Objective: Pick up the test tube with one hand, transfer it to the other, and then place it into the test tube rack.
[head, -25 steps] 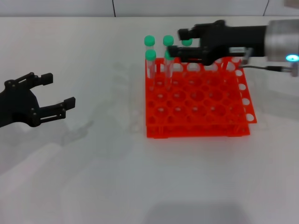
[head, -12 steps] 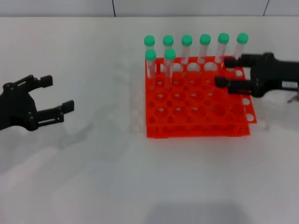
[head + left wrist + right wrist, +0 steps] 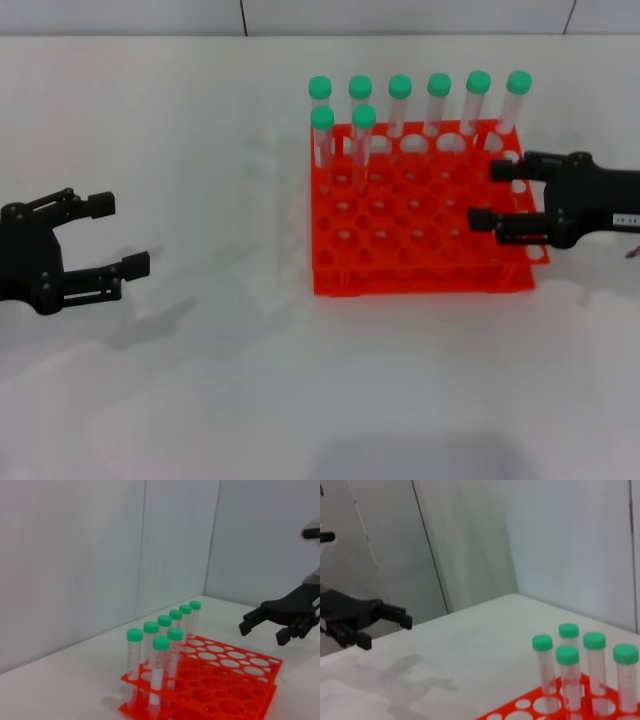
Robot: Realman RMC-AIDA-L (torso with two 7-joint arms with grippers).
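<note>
eight tubes stand in rack; both grippers empty

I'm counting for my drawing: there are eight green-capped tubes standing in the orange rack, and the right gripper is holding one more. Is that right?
Not quite. Eight green-capped tubes do stand in the orange rack, but the right gripper holds nothing. The head view shows its fingers open and empty at the rack's right edge. The left gripper is empty too.
</note>
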